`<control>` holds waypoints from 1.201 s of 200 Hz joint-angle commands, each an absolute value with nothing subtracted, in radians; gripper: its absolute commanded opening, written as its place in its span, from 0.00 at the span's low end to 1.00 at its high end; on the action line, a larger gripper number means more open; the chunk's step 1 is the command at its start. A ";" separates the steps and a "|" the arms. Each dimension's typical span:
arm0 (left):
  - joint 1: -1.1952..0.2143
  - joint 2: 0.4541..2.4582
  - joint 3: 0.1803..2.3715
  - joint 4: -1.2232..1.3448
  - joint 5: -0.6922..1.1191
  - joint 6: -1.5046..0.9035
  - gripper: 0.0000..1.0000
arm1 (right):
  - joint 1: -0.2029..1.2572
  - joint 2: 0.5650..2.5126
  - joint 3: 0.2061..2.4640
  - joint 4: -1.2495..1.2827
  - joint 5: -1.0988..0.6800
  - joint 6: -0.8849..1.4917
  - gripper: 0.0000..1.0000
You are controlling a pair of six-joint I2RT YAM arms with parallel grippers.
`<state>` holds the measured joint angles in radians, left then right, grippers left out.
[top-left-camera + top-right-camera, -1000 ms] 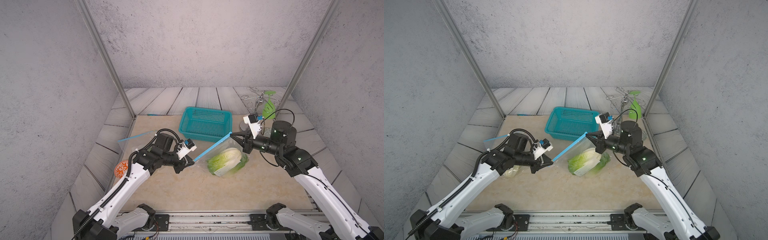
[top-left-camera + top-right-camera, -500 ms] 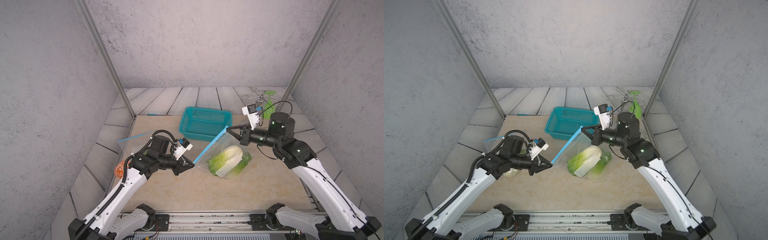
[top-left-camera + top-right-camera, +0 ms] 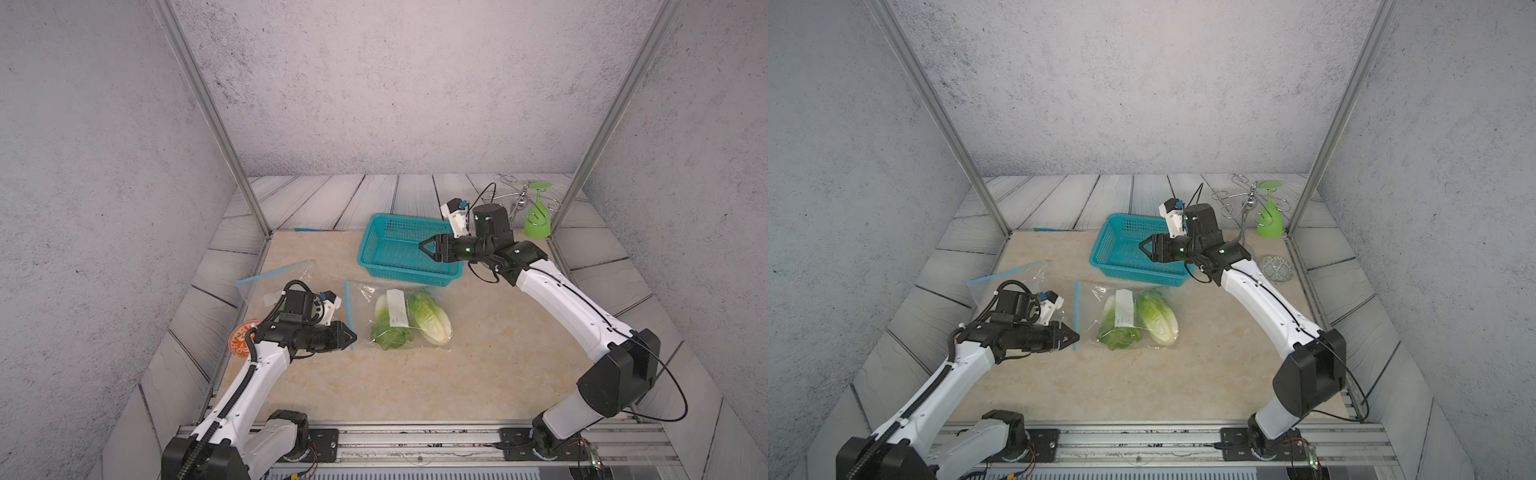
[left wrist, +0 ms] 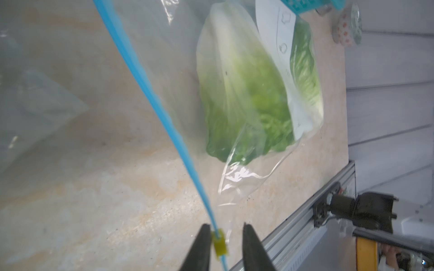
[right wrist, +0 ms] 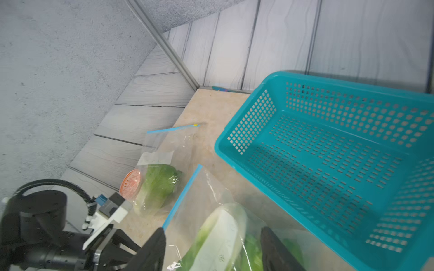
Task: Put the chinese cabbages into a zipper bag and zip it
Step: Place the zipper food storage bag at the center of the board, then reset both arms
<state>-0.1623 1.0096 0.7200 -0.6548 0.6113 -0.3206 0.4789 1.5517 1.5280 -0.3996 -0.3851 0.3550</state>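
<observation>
A clear zipper bag [image 3: 360,303] lies flat mid-table with two chinese cabbages [image 3: 430,318] [image 3: 386,328] inside. Its blue zip strip [image 3: 348,309] faces my left arm. My left gripper [image 3: 352,334] sits at the strip's near end. In the left wrist view its jaws [image 4: 225,225] stand apart around the yellow slider [image 4: 220,244], which touches only one finger. My right gripper [image 3: 420,245] hovers open and empty over the basket. A third cabbage [image 5: 157,187] lies in a second bag [image 3: 282,282] under my left arm.
The teal basket [image 3: 405,253] stands empty behind the bag. A green upturned goblet [image 3: 537,216] hangs on a wire rack at the back right, with a patterned dish [image 3: 1277,269] in front of it. An orange disc [image 3: 241,338] lies by the left arm.
Both grippers held the bag up by the ends of its zip strip; now both have opened and the bag lies flat on the table. The right gripper has drawn back over the basket.
</observation>
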 commanded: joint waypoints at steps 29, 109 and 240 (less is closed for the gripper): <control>-0.151 0.837 0.814 -0.680 0.147 -0.317 0.84 | 0.344 1.174 1.131 -0.474 0.006 0.241 0.71; -0.201 1.002 0.576 0.090 -0.730 -0.178 0.98 | 0.182 1.099 0.532 0.222 0.584 0.096 0.86; 0.001 1.531 0.376 0.890 -0.209 -0.085 0.98 | 0.125 1.564 0.344 1.016 0.345 -0.001 0.99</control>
